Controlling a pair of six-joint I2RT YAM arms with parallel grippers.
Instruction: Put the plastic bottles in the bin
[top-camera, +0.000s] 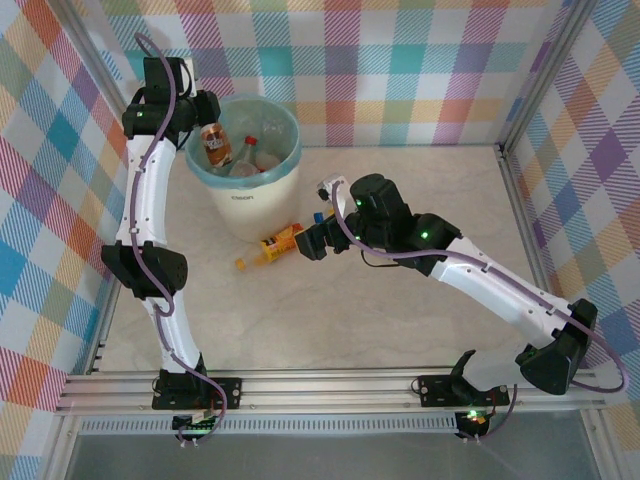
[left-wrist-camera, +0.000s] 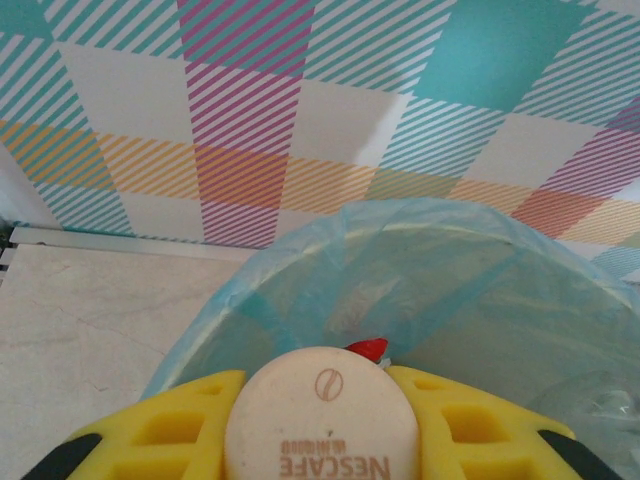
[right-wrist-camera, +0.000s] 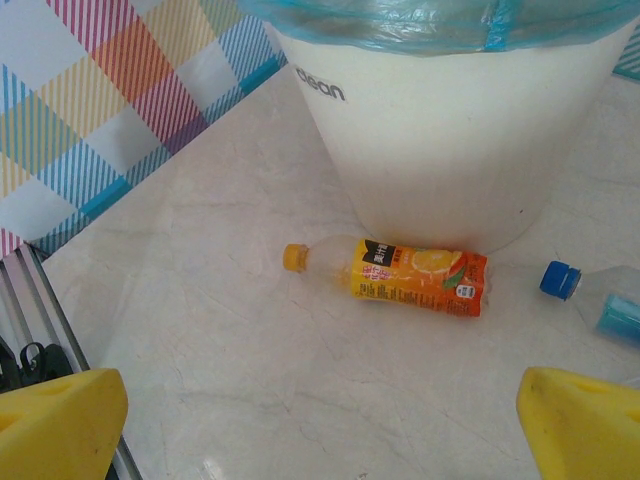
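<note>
Nescafe bottle (left-wrist-camera: 320, 425) pinched in left jaws over round film-lined bin (left-wrist-camera: 440, 215); right jaws spread.

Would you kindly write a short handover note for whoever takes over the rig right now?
Left tool: shut on a Nescafe bottle, above the bin.
Right tool: open, empty, near the orange juice bottle on the table.
Done: some bottles lie in the bin.
To do: release the Nescafe bottle, then bin the orange juice bottle and the blue-capped bottle beside it.

Blue-capped bottle (right-wrist-camera: 596, 300) cut off at right edge, bin (right-wrist-camera: 450, 150) rim cropped above, yellow jaws cut off below
</note>
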